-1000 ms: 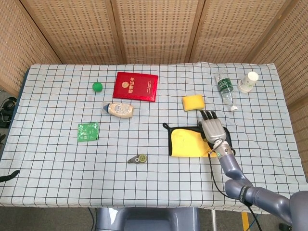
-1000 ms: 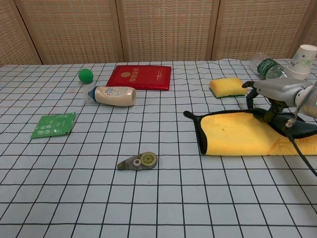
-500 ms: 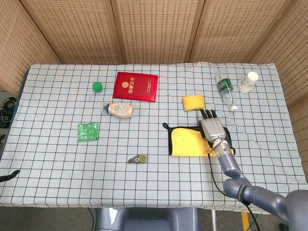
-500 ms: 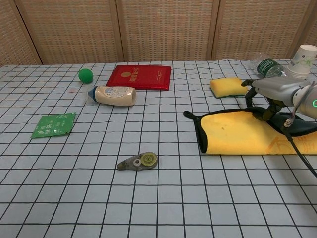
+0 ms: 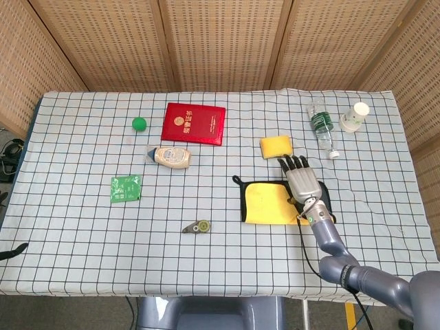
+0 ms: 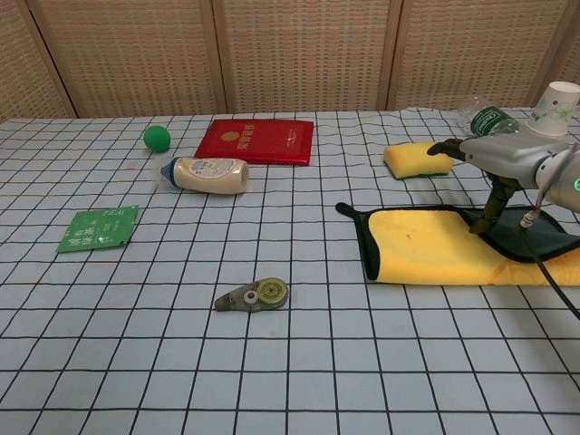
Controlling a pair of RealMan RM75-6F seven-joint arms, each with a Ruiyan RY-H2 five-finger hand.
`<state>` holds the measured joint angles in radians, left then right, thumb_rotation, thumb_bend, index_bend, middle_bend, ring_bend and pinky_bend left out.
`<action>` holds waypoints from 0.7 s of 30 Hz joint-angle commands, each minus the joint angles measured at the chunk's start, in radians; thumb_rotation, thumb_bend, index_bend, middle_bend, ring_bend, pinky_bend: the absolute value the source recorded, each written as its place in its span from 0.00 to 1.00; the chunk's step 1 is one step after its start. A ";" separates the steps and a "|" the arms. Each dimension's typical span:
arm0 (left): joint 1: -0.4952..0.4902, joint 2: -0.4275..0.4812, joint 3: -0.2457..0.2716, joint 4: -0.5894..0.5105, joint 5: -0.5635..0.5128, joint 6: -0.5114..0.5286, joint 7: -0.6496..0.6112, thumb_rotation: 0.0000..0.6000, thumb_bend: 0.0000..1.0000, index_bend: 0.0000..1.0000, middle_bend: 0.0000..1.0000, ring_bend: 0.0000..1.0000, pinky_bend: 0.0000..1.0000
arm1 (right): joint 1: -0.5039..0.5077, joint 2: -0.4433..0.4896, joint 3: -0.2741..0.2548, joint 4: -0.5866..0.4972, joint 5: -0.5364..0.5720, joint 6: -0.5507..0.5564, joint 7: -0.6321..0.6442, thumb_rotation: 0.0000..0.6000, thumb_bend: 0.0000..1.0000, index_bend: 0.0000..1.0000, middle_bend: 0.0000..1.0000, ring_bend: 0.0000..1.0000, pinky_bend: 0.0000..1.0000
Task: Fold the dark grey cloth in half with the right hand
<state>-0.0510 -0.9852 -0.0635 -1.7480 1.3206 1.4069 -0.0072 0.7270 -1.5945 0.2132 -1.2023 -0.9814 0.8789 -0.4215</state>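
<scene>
The cloth lies flat right of the table's middle, its yellow side up, with a dark grey border and a dark grey strip showing at its right end. My right hand hovers over that right end, palm down. In the chest view the right hand has its fingers stretched out level toward the left, above the cloth. Its thumb points down and touches the cloth near the dark strip. Nothing is held. The left hand just shows at the left edge of the head view.
A yellow sponge lies just beyond the fingertips. A water bottle and a paper cup are at the back right. A red booklet, green ball, cream bottle, green packet and correction tape lie to the left.
The right hand's fingers, curled down onto the cloth's right end before, have straightened and lifted off it. The cloth has stayed in place.
</scene>
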 commanded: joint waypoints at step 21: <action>0.007 0.000 0.013 -0.016 0.038 0.022 0.011 1.00 0.00 0.00 0.00 0.00 0.00 | -0.212 0.262 -0.215 -0.253 -0.397 0.215 0.188 1.00 0.22 0.48 0.00 0.00 0.00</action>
<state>-0.0444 -0.9852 -0.0508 -1.7636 1.3582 1.4287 0.0038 0.5353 -1.3286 0.0245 -1.4827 -1.3373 1.0666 -0.2480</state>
